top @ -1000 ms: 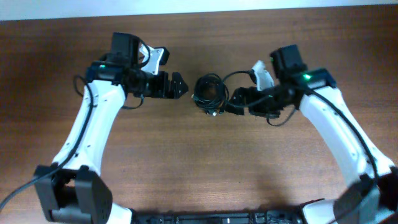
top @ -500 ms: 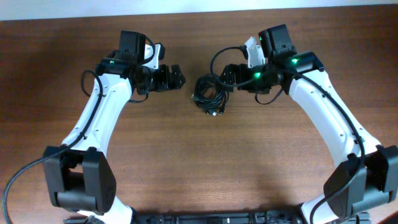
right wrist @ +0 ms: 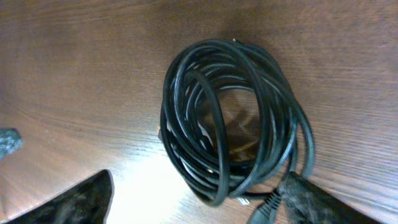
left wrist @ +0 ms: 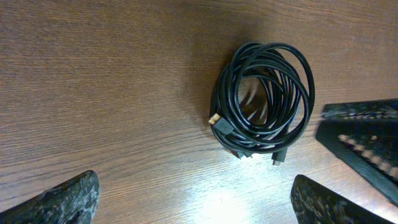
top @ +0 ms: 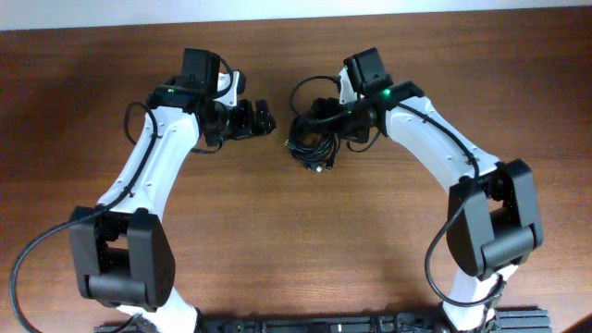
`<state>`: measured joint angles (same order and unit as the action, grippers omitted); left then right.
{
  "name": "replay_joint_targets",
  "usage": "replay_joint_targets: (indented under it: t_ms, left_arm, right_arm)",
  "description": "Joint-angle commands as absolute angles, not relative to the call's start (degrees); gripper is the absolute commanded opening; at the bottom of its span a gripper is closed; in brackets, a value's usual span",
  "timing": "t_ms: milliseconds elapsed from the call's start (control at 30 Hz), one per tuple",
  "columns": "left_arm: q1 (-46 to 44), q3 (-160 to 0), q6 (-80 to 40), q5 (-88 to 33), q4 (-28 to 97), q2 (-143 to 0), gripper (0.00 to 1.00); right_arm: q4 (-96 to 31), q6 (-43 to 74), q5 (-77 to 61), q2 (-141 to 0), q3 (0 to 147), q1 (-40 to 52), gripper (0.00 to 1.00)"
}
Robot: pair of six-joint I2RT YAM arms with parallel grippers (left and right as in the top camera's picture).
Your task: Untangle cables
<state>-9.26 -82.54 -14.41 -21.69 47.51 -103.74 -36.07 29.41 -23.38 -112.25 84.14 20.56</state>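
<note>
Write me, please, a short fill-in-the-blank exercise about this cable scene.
1. The coiled cable bundle is ____ in colour.
2. It lies on a ____ table.
3. The left gripper and the right gripper each have their fingers spread ____, neither clamping the cable.

Missing words: black; wooden; open.

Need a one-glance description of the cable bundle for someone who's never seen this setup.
On the brown wooden table, look at the far middle, where the left gripper and the right gripper nearly meet. There lies a black cable coil, several thin loops wound into a rough ring with a plug end sticking out. Unlike the black wiring nearby, it is attached to neither arm.
</note>
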Motion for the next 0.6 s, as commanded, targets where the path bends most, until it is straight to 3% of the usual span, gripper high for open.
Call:
replay_joint_targets:
  t_ms: [0,267,367,433,533,567]
  left_arm:
    - [-9.4,-83.6,-14.7,-21.1,47.6,-104.2,0.99]
    - [-9.4,-83.6,-14.7,-21.1,47.6,-104.2,0.99]
    - [-9.4,-83.6,-14.7,-21.1,47.6,-104.2,0.99]
    - [-9.4,-83.6,-14.7,-21.1,47.6,-104.2,0.99]
    - [-9.4,-83.6,-14.7,-21.1,47.6,-104.2,0.99]
    - [-9.4,-83.6,-14.7,-21.1,47.6,-104.2,0.99]
  right_arm:
    - [-35.0,29.0,-23.4,-114.8,84.8,21.5,0.73]
    - [-31.8,29.0,-20.8,-115.6,84.8,21.8,0.57]
    - [-31.8,29.0,-20.3,-115.7,84.8,21.8,0.40]
    - [-32.1,29.0,-20.3,-115.7,84.8,21.8,0.21]
    - [-32.2,29.0,-20.9,-115.7,84.8,21.8,0.04]
    - [-32.2,29.0,-22.4,-115.7,84.8,21.8,0.04]
